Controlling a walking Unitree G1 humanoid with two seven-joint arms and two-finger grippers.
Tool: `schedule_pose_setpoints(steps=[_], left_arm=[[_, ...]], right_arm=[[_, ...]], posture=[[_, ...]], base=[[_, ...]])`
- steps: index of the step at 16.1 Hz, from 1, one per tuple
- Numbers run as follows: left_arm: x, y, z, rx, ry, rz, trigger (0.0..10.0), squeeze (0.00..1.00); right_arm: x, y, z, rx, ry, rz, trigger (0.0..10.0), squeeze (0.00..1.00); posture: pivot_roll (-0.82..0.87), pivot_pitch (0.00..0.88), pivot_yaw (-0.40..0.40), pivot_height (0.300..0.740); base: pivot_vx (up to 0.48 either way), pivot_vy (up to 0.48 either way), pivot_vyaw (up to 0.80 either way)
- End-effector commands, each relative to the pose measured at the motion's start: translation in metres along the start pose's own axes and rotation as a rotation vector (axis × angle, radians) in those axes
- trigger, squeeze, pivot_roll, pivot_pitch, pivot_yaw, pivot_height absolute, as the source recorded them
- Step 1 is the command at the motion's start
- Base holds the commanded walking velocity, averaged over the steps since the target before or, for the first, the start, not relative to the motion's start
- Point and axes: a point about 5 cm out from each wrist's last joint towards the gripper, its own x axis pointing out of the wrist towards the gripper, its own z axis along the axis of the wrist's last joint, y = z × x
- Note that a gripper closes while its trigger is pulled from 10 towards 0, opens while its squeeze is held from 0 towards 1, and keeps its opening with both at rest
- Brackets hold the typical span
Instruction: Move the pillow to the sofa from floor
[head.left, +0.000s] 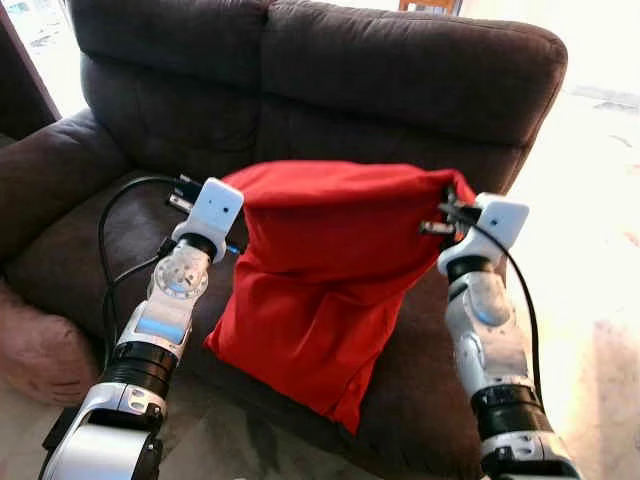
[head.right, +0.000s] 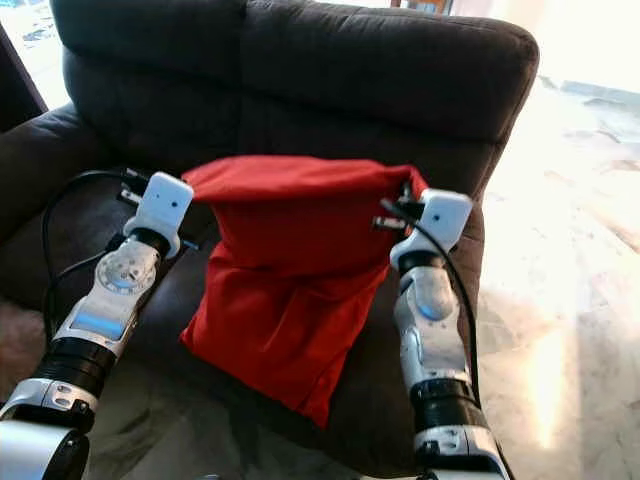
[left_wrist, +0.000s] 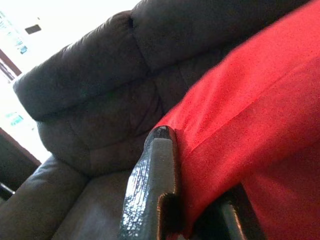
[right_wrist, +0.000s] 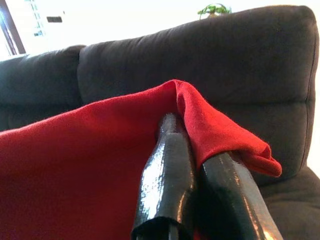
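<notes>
Two grippers hold the red pillow (head.left: 325, 280) by its upper corners, above the seat of the dark sofa (head.left: 400, 70). The left gripper (left_wrist: 192, 210) is clamped on the corner toward the sofa's left arm, its black fingers (left_wrist: 152, 190) pinching a fold of cloth. The right gripper (right_wrist: 197, 165) is closed on the opposite corner, near the sofa's right end, with fabric bunched over one finger. The pillow hangs slack between them; its lower corner droops over the seat's front edge, and whether its body already rests on the cushion cannot be told.

The step in hand appears to be the placing. To do it well, both arms should carry the pillow further toward the backrest, so the drooping corner clears the front edge and most of the weight lies on the seat. The two sides should come down together, keeping the top edge level. The fingers should part only once the cloth goes slack on the cushion, since a release this near the front edge risks the pillow sliding off to the floor.
</notes>
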Motion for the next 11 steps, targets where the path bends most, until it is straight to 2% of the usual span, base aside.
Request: schedule_pose_setpoints(steps=[1,2,3,10,11], left_arm=[[-0.003,0.0034,-0.0095,0.005,0.047,0.02,10.0,0.1],[-0.0034,0.0032,-0.0121,0.005,0.062,0.02,10.0,0.85],[-0.0039,0.0028,-0.0135,0.001,0.068,0.02,10.0,1.0],[-0.0039,0.0032,-0.0137,-0.006,0.072,0.035,10.0,1.0],[-0.0033,0.003,-0.0126,-0.003,0.07,0.037,10.0,0.95]], right_arm=[[-0.0009,0.0008,-0.0016,-0.002,0.006,0.007,10.0,0.0],[-0.0016,0.0017,-0.0034,0.001,0.014,0.012,10.0,0.0],[-0.0025,0.0028,-0.005,-0.001,0.021,0.019,10.0,0.0],[-0.0057,0.0075,-0.0095,0.005,0.036,0.042,10.0,0.0],[-0.0062,0.0087,-0.0102,0.007,0.039,0.048,10.0,0.0]], posture=[[0.05,0.064,-0.028,0.74],[0.05,0.064,-0.028,0.74],[0.05,0.064,-0.029,0.74],[0.04,0.057,-0.032,0.74],[0.04,0.055,-0.033,0.74]], base=[[0.0,0.0,0.0],[0.0,0.0,0.0],[0.0,0.0,0.0],[0.0,0.0,0.0],[0.0,0.0,0.0]])
